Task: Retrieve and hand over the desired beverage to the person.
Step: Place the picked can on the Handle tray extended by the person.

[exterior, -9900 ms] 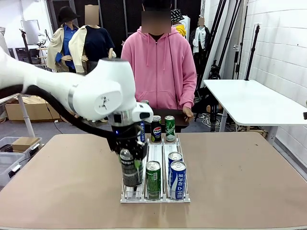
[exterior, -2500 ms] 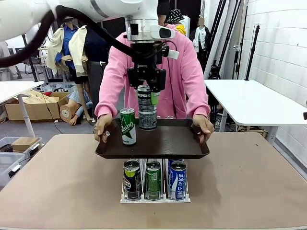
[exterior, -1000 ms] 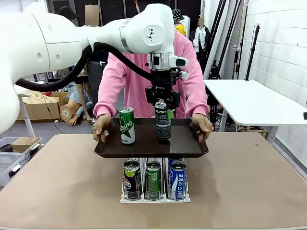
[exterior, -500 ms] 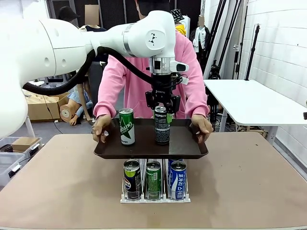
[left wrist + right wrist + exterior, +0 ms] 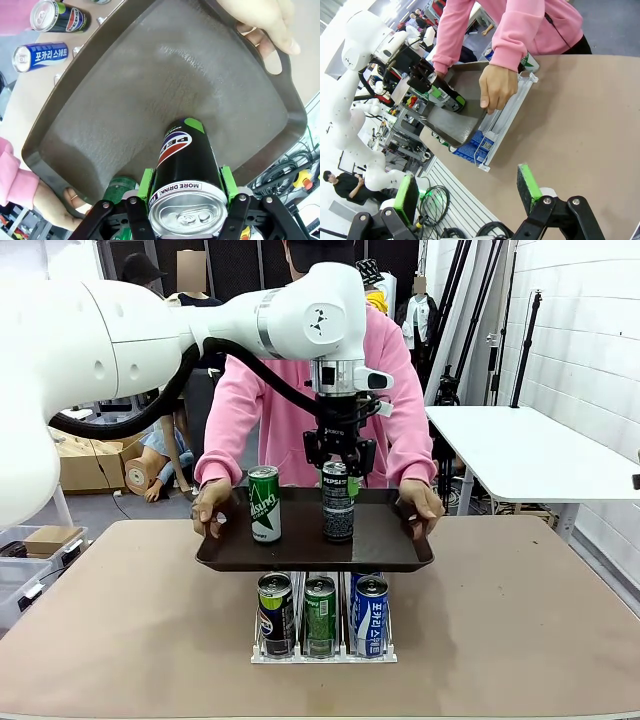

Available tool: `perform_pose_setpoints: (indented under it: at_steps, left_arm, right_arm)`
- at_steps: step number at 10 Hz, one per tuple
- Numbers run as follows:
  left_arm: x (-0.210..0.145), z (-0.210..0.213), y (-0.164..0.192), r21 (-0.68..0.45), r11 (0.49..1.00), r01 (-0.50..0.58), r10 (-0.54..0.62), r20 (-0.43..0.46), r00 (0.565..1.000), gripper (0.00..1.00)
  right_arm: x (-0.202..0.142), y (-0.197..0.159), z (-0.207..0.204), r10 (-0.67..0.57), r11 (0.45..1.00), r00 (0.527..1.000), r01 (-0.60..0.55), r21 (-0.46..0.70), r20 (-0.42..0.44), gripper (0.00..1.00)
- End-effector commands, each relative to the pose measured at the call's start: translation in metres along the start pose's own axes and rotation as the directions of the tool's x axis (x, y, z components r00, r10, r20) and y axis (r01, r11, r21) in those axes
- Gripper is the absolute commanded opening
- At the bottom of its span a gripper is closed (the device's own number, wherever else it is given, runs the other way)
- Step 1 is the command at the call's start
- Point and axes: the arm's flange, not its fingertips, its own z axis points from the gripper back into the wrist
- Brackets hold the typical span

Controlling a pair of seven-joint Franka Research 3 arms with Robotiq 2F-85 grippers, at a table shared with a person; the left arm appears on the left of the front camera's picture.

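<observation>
Nearest the robot, the right gripper [image 5: 465, 202] hangs over the table [image 5: 520, 620] with its jaws spread and empty. Beyond the can rack [image 5: 322, 652], the left gripper [image 5: 338, 466] is clamped on the upper wall of the black Pepsi can [image 5: 338, 504], standing upright on the dark tray [image 5: 300, 550] the person [image 5: 330, 360] holds. The can looks rigid but thin-walled, smooth and likely heavy if full, so a grip high on its sides seems apt.

Tray [image 5: 300, 550] hides the rear of the can rack [image 5: 322, 652]; green can [image 5: 119, 189] in plain view beside the Pepsi can [image 5: 185, 175]; its label partly readable.
</observation>
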Motion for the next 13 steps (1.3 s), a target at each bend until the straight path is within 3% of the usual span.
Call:
perform_pose_setpoints:
  at_steps: [1,3,4,8,10,11,13]
  left_arm:
    - [0.005,0.014,-0.002,0.035,0.999,-0.032,0.033,-0.010,0.999,0.53]
    - [0.002,0.026,-0.007,0.056,0.998,-0.030,0.030,0.015,0.999,0.93]
    - [0.000,0.031,-0.009,0.062,0.998,-0.027,0.026,0.023,0.999,1.00]
    - [-0.008,0.053,-0.020,0.100,0.994,-0.030,0.025,0.057,0.998,1.00]
    - [-0.005,0.053,-0.018,0.125,0.992,-0.033,0.030,0.021,0.999,1.00]
    - [-0.012,0.047,-0.019,0.070,0.998,-0.008,0.003,0.066,0.998,1.00]
    - [-0.012,0.047,-0.019,0.070,0.998,-0.008,0.003,0.066,0.998,1.00]
  right_arm:
    - [0.002,0.000,-0.001,0.007,1.000,1.000,-0.007,0.020,0.024,1.00]
    - [0.002,0.000,-0.001,0.007,1.000,1.000,-0.007,0.020,0.024,1.00]
    - [0.002,0.000,-0.001,0.007,1.000,1.000,-0.007,0.020,0.024,1.00]
    - [0.002,0.000,-0.001,0.007,1.000,1.000,-0.007,0.020,0.024,1.00]
    - [0.002,0.000,-0.001,0.007,1.000,1.000,-0.007,0.020,0.024,1.00]
    - [0.002,0.000,-0.001,0.007,1.000,1.000,-0.007,0.020,0.024,1.00]
    - [0.002,0.000,-0.001,0.007,1.000,1.000,-0.007,0.020,0.024,1.00]
